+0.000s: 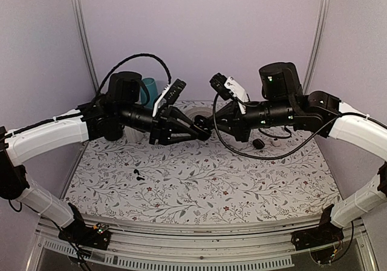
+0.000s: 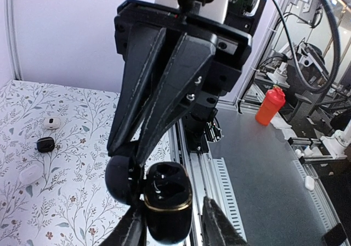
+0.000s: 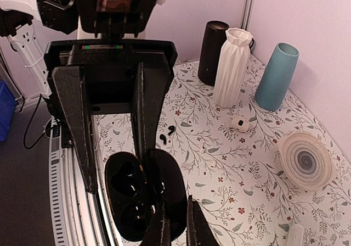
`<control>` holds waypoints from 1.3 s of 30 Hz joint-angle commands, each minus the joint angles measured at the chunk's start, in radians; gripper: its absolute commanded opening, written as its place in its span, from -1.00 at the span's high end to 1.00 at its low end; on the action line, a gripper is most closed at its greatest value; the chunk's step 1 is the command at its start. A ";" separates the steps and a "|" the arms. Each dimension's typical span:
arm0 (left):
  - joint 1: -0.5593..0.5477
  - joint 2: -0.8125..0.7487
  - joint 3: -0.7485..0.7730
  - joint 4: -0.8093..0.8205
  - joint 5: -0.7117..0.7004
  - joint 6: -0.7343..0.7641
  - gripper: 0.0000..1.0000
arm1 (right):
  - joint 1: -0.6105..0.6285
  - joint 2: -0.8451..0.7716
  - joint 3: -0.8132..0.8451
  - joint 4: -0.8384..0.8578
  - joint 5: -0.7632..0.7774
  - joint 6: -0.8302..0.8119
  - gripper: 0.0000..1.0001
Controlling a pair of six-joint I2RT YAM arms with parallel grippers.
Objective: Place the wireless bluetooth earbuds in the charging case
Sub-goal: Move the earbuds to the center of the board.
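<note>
The black charging case (image 2: pixel 167 205) hangs open in the air between both arms, its two wells empty. My right gripper (image 3: pixel 176 202) is shut on the edge of the lid (image 3: pixel 167 188). My left gripper (image 2: pixel 173 207) stands round the case body, one finger against it and a gap at the other. In the top view both grippers, left (image 1: pixel 198 133) and right (image 1: pixel 213 124), meet above the back of the cloth. Two tiny black earbuds (image 3: pixel 167 134) lie side by side on the floral cloth, also seen as specks (image 1: pixel 138 174) near the left front.
A black vase (image 3: pixel 213 45), a white ribbed vase (image 3: pixel 233 67) and a teal vase (image 3: pixel 277 76) stand at the back. A white ringed dish (image 3: pixel 306 161), a small white case (image 3: pixel 239 123) and a black knob (image 1: pixel 258 143) lie on the cloth.
</note>
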 commanded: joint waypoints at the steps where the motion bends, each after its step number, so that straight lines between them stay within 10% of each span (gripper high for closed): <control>1: 0.001 0.015 0.027 -0.021 0.008 0.019 0.30 | 0.007 0.009 0.036 0.003 0.021 -0.002 0.93; 12: 0.000 0.017 0.024 -0.020 -0.003 0.021 0.55 | 0.010 0.016 0.037 0.009 0.014 0.004 0.93; 16: -0.001 0.018 0.022 -0.021 -0.009 0.019 0.27 | 0.011 0.014 0.039 0.010 0.018 0.003 0.93; 26: -0.001 0.020 0.021 -0.008 -0.017 0.016 0.53 | 0.014 0.014 0.042 0.013 0.025 0.001 0.93; 31: -0.001 0.017 0.019 -0.003 -0.015 0.013 0.33 | 0.013 0.018 0.042 0.012 0.026 0.001 0.93; 39: -0.001 0.019 0.012 0.014 -0.011 0.009 0.64 | 0.015 0.023 0.042 0.015 0.026 0.003 0.93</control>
